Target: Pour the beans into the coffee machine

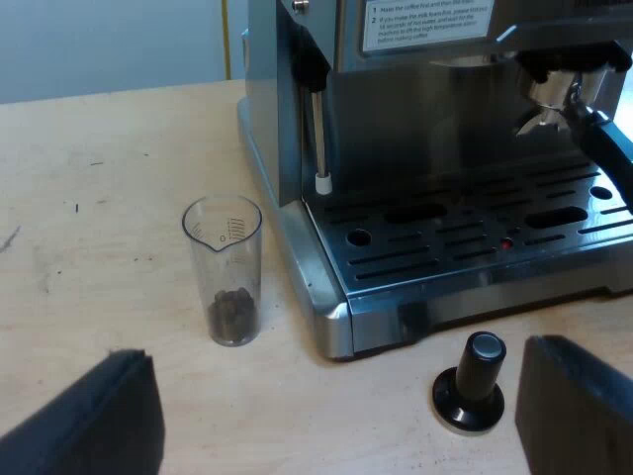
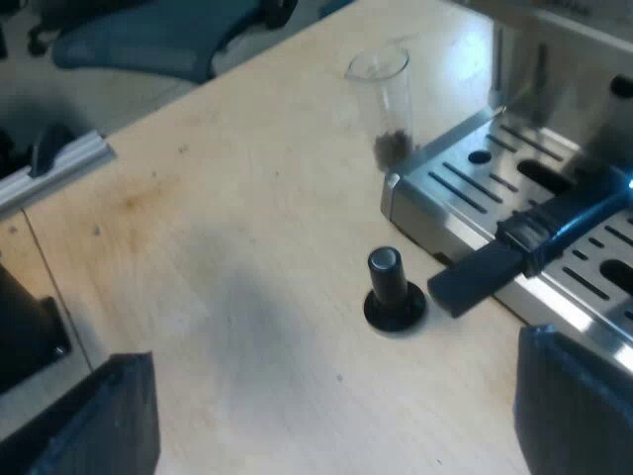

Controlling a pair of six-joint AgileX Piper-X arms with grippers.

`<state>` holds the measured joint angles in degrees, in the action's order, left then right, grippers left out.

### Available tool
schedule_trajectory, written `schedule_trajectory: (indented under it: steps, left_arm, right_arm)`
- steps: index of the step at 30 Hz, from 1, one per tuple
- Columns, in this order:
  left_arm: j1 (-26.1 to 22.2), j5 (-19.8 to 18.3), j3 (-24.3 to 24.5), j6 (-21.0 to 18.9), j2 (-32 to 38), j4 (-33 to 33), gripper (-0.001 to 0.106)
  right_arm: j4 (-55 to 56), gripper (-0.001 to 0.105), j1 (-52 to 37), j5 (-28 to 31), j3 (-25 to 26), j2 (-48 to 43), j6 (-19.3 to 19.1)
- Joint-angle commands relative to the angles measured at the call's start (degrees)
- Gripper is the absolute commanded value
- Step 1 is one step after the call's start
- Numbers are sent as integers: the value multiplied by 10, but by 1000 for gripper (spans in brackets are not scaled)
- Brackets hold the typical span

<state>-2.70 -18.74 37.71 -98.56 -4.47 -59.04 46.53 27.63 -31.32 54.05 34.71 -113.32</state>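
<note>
Left pincer (image 1: 334,406) and right pincer (image 2: 334,401) both spread empty; measuring glass (image 1: 224,267) with beans (image 1: 233,312) at left's eleven o'clock, tamper (image 1: 472,381) one o'clock.

We see a pale wooden bench top (image 1: 99,178), matt, with fine grain and a few dark scuffs. The boxy espresso machine (image 1: 272,119) is brushed steel with a soft sheen; its slotted metal drip tray (image 1: 465,247) is shinier and throws reflections. The tall clear measuring glass (image 1: 224,247) looks smooth, plastic or glass we cannot tell. The black knobbed tamper (image 1: 470,386) is glossy on its cap.
</note>
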Motion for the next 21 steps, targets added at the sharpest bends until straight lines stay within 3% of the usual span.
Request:
schedule_trajectory:
  steps: [1, 9, 18, 21]
  left_arm:
    - [-2, 5, 5, -2, -2, 7, 83]
    - [-2, 5, -2, 0, -2, 14, 83]
    - [-2, 5, -49, 0, -2, 57, 83]
    - [-2, 5, -85, 0, -2, 112, 83]
  right_arm:
    - [-15, 79, 14, 17, 7, 14, -11]
    - [-55, 79, 68, 46, 5, 67, -10]
    - [-121, 79, 110, 88, 5, 107, -10]
    - [-162, 79, 143, 110, 5, 137, -8]
